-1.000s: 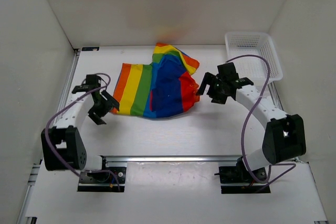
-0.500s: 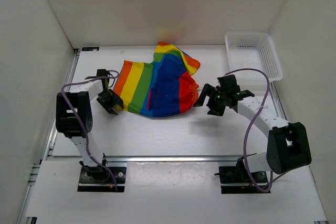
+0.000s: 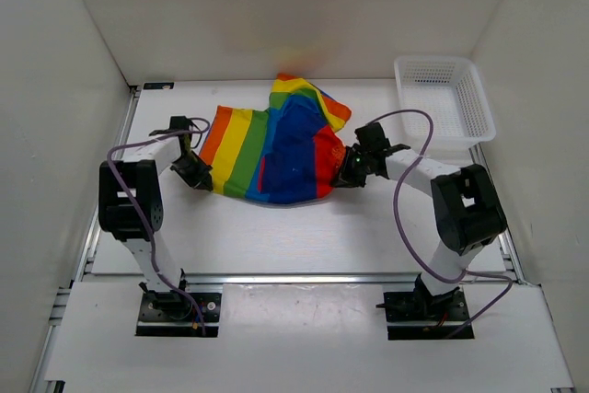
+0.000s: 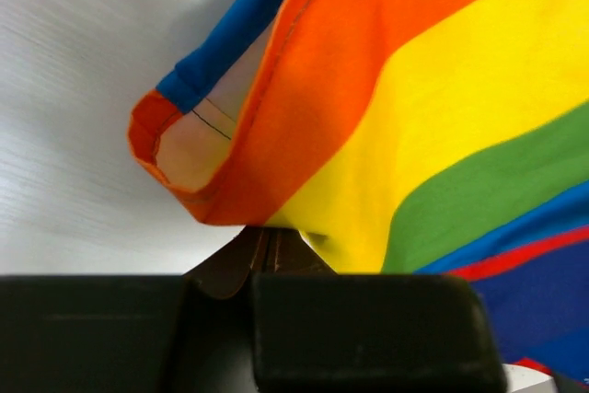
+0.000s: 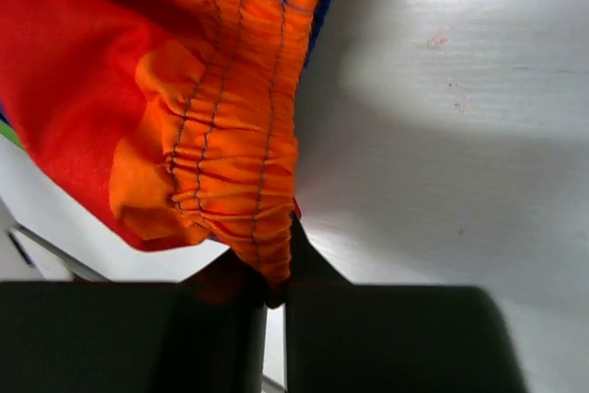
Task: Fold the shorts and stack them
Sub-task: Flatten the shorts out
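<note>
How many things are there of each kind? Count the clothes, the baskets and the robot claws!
Rainbow shorts: 1
White basket: 1
Robot claws: 2, the left claw and the right claw, each pinching an edge of the shorts
Total: 4

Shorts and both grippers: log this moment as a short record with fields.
Garment: shorts, rainbow-striped, lying on the table, right part bunched over itself
Left gripper: shut on the shorts at their left orange-and-yellow hem corner
Right gripper: shut on the shorts at the gathered orange elastic edge on their right side
Basket: white mesh, far right corner, apart from the shorts
Fold status: not yet a neat fold
</note>
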